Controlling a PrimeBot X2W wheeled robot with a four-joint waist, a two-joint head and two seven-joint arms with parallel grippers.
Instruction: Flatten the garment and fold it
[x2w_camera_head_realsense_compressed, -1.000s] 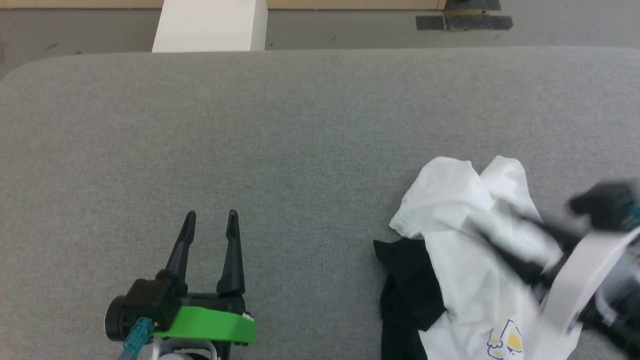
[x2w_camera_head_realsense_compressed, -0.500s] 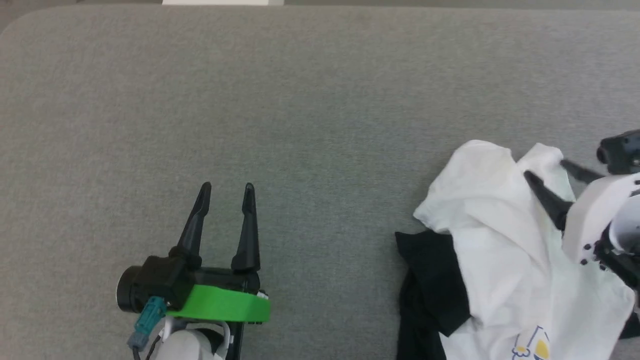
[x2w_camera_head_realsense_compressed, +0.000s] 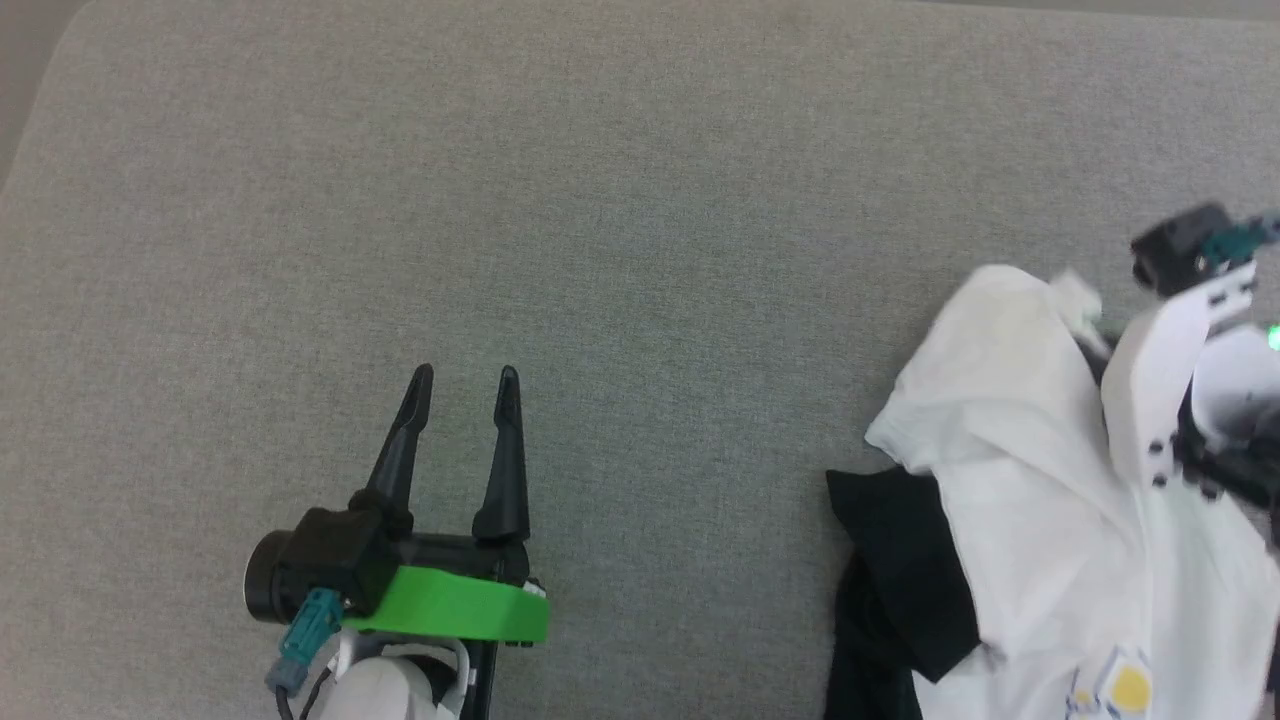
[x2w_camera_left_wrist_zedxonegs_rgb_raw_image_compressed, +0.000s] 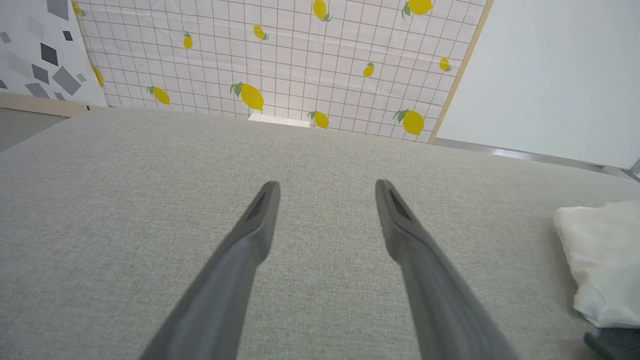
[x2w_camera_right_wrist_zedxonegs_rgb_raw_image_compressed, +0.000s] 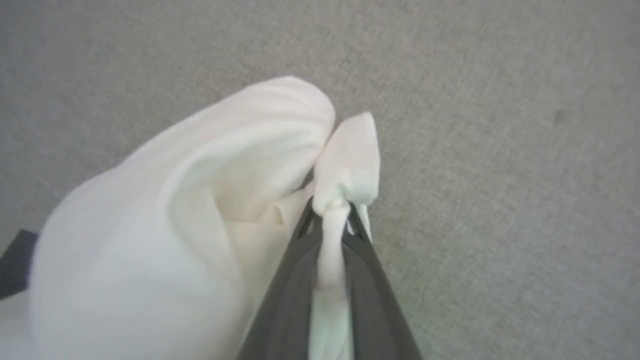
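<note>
Jaws of the right gripper (x2w_camera_right_wrist_zedxonegs_rgb_raw_image_compressed: 331, 212) are pressed together, pinching a bunched fold of the white T-shirt (x2w_camera_right_wrist_zedxonegs_rgb_raw_image_compressed: 165, 225). The white T-shirt lies crumpled at the right side of the grey fabric surface (x2w_camera_head_realsense_compressed: 640, 200), its black sleeve (x2w_camera_head_realsense_compressed: 900, 560) toward the middle. Jaws of the left gripper (x2w_camera_head_realsense_compressed: 465, 378) stand spread with nothing between them, well apart from the shirt.

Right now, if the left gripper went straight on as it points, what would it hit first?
Likely the lemon-patterned wall beyond the table's far edge: the left gripper points across the grey surface; the garment lies off to its right.
</note>
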